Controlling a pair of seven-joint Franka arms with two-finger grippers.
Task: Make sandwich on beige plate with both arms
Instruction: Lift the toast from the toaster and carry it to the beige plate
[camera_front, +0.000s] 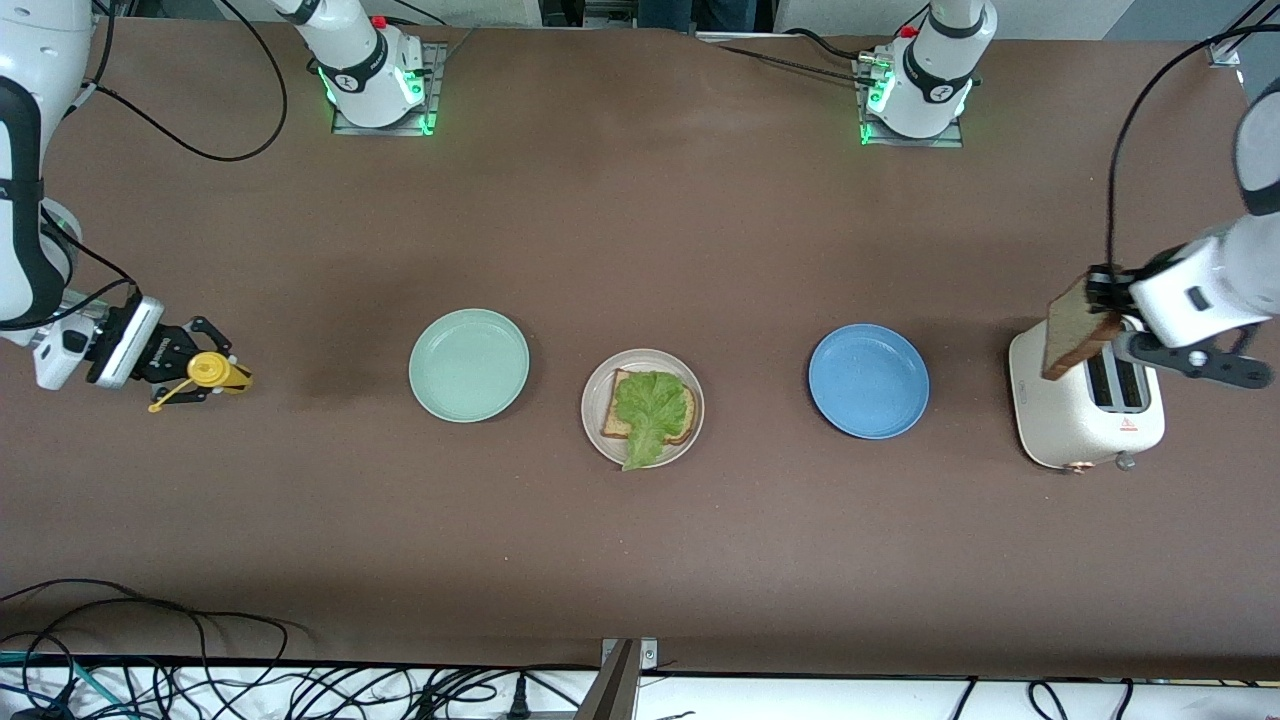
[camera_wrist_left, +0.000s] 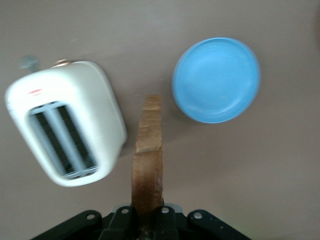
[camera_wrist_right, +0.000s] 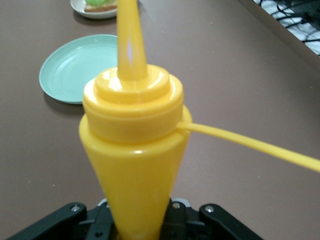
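Note:
The beige plate (camera_front: 592, 395) sits mid-table with one bread slice (camera_front: 615, 422) on it and a green lettuce leaf (camera_front: 651, 405) on top of the slice. My left gripper (camera_front: 1103, 298) is shut on a second bread slice (camera_front: 1075, 335) and holds it on edge in the air, over the toaster's end that faces the blue plate. In the left wrist view the slice (camera_wrist_left: 148, 160) stands out from the gripper (camera_wrist_left: 146, 220). My right gripper (camera_front: 190, 370) is shut on a yellow squeeze bottle (camera_front: 215, 372), which also shows in the right wrist view (camera_wrist_right: 132, 150), low at the right arm's end.
A white two-slot toaster (camera_front: 1070, 420) stands at the left arm's end. A blue plate (camera_front: 868, 381) lies between it and the beige plate. A mint-green plate (camera_front: 468, 365) lies between the beige plate and the bottle. Cables run along the table's near edge.

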